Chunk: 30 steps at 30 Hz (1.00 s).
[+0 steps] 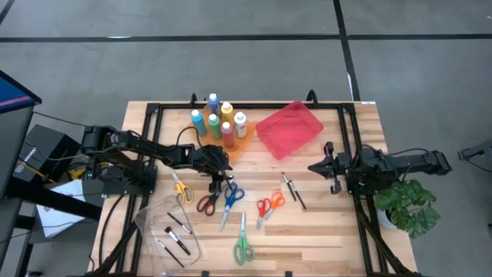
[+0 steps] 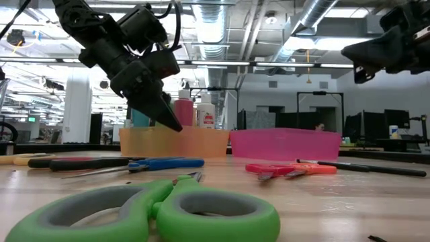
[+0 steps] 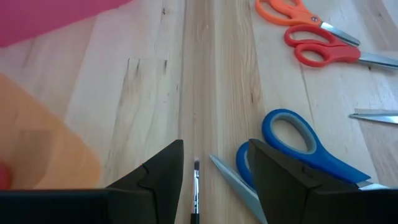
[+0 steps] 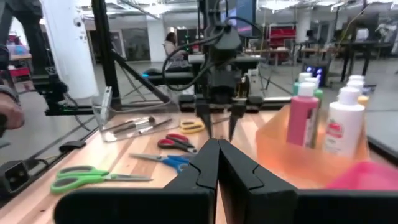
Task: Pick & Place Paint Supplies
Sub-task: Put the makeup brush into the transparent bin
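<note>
Left hand (image 3: 214, 177) is spread over a thin brush (image 3: 195, 193); it should be centred before pinching.

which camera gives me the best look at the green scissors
The high view: the green scissors lie whole, near the table's front edge, blades pointing toward the far side. The low view fills with just their handles, close up. The right wrist view shows them small and far off; the left wrist view misses them.

the thin brush (image 3: 196, 190) between the left gripper's fingers (image 3: 155, 180) is cut off; the potted plant (image 1: 407, 208) overhangs the table's right edge.
</note>
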Motion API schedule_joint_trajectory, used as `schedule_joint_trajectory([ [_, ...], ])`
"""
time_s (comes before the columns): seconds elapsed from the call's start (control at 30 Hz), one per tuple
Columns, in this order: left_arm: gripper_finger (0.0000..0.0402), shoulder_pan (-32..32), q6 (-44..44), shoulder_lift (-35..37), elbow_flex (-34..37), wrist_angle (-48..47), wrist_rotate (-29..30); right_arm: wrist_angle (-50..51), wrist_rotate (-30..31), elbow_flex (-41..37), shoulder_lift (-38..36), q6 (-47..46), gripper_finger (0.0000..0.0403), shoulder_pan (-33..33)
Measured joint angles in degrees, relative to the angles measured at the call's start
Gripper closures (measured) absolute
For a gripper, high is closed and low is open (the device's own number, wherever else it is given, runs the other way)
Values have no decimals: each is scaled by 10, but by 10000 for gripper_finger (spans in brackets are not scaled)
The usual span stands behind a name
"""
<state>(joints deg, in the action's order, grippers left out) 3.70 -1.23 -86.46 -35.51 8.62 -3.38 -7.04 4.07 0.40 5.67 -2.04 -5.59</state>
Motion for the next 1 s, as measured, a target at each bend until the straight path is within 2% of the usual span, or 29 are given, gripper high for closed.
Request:
schedule_joint_trajectory([
  [0.13, 229, 0, 2, 0, 0, 8, 0, 16, -30, 0, -25, 10, 402, 37],
  [0.23, 229, 0, 2, 0, 0, 9, 0, 18, -107, 0, -47, 9, 402, 71],
  [0.3, 229, 0, 2, 0, 0, 9, 0, 0, -138, 0, -56, -2, 402, 92],
  [0.63, 229, 0, 2, 0, 0, 9, 1, 26, -72, 0, -56, -42, 402, 163],
  [1.0, 229, 0, 2, 0, 0, 9, 1, 57, -78, -1, -56, -50, 403, 161],
])
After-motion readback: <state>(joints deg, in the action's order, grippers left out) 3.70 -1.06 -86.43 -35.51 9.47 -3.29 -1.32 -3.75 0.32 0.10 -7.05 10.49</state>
